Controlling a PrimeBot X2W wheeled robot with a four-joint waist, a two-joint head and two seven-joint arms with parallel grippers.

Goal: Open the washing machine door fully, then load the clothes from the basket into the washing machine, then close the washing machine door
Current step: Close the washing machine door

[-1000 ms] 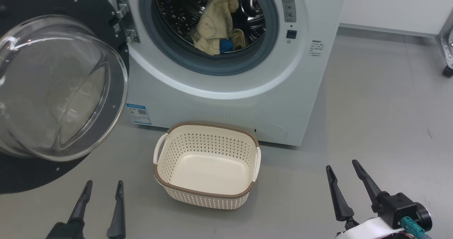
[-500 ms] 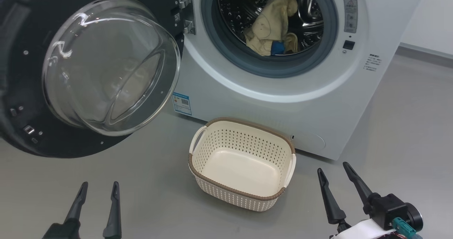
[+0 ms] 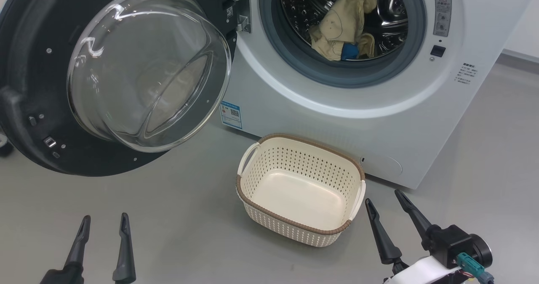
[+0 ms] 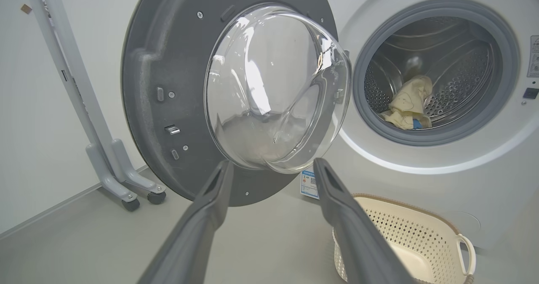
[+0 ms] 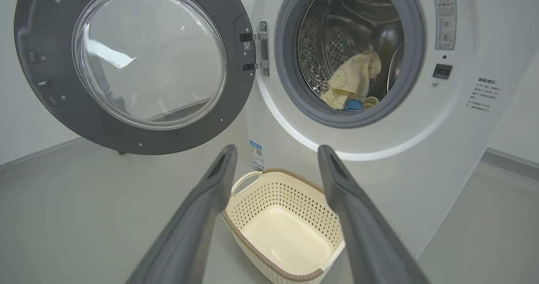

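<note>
Grey smooth floor (image 3: 189, 216), pale wall (image 4: 38, 107) at the left with a white wheeled stand (image 4: 122, 174) against it.

The washing machine (image 3: 337, 120) stands on the floor, white-fronted, with its opening ringed by a grey gasket (image 3: 337, 75) and a perforated steel drum (image 3: 303, 6) behind it. Its top is cut off in the head view.

The washing machine door (image 3: 25, 65) is swung wide to the left on its hinge (image 3: 242, 6), inner face showing: a dark rim with a bulging clear glass bowl (image 3: 147, 65). The far edge of the rim runs out of the head view.

The basket (image 3: 286, 231) sits on the floor just in front of the machine, below the opening. It is cream with perforated walls, a brown rim and white side handles, and its inside is bare.

The clothes (image 3: 341, 27) lie heaped inside the drum, cream-yellow with a blue patch low down. The number of garments cannot be told.

The left gripper (image 3: 105, 216) hangs over the floor below the door, jaws spread, holding nothing. The right gripper (image 3: 383, 196) is just beside the basket's right end, jaws likewise spread and free.

A blue label sticker (image 3: 231, 115) is low on the machine front; its print is too small to read.
</note>
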